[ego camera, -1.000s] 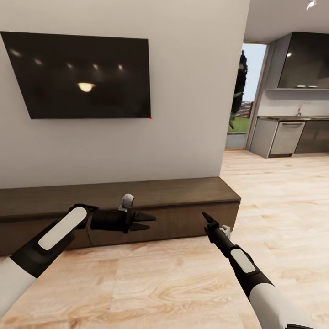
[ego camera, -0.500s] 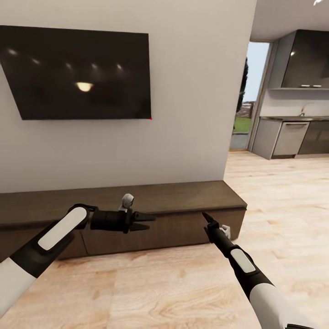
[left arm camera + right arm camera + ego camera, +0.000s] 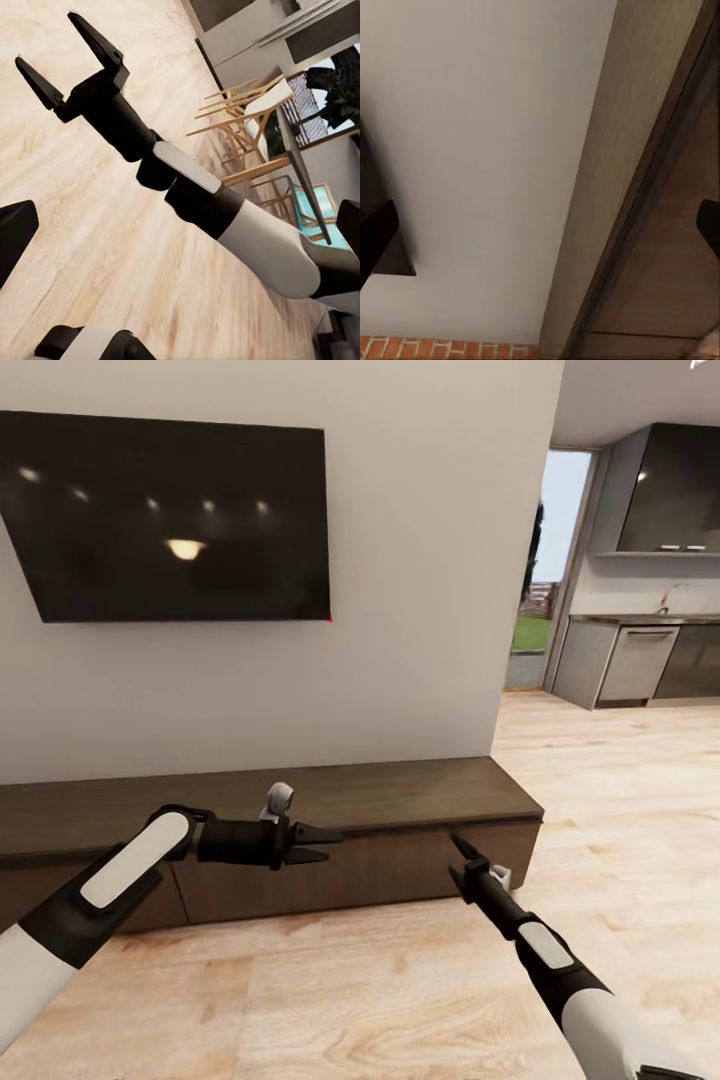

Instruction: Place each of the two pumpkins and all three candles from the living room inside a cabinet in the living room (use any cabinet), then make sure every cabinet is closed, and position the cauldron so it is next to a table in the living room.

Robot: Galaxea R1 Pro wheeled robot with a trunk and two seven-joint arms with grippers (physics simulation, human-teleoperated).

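The cabinet point(image 3: 380, 785) is a long low dark-brown unit against the white wall, and its drawer fronts point(image 3: 360, 870) sit flush and closed. My left gripper point(image 3: 325, 843) hovers open in front of the cabinet's middle, fingers pointing right, nothing between them. My right gripper point(image 3: 458, 850) points at the cabinet's front near its right end. The left wrist view shows the right gripper point(image 3: 49, 41) with its fingers spread and empty above the wood floor. The right wrist view looks closely at the cabinet's top edge point(image 3: 622, 225) and the wall.
A large black TV point(image 3: 180, 520) hangs on the wall above the cabinet. At the right, an opening leads to a kitchen with grey units point(image 3: 630, 660). Light wood floor point(image 3: 380, 990) lies in front of me. Wooden chairs point(image 3: 247, 120) stand behind.
The view has shifted a little, bringing the cabinet's right end further right. My right gripper has dropped slightly and shifted a little to the right. The left arm holds its pose.
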